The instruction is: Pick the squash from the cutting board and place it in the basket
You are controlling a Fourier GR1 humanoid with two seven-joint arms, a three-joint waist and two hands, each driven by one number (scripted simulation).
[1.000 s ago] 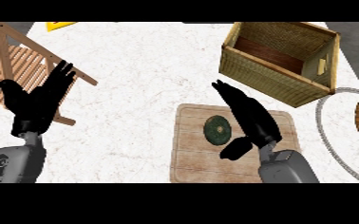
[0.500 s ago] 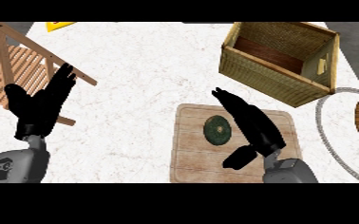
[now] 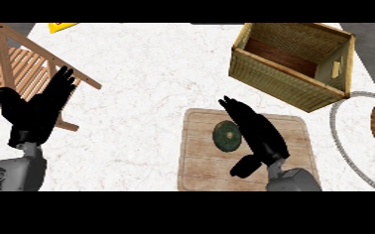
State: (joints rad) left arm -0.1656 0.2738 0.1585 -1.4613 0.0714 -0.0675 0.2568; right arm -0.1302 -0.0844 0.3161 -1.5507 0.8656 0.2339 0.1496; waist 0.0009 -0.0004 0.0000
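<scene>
At the left edge, the black left hand point(image 3: 35, 111) has its fingers point(image 3: 62, 82) straight and spread, holding nothing, over a slatted wooden rack point(image 3: 22, 67) on the white marbled surface point(image 3: 147, 79). The round dark-green squash point(image 3: 226, 135) lies on the pale wooden cutting board point(image 3: 198, 171). Just to its right, the black right hand point(image 3: 256, 131) has its fingers point(image 3: 233, 106) extended straight and ungripped; whether they touch the squash is unclear. The woven tan basket point(image 3: 271, 82) stands apart, upper right.

the right robot hand point(image 3: 258, 133) hides one edge of the squash point(image 3: 225, 135); the wooden rack point(image 3: 22, 69) runs off left.
</scene>
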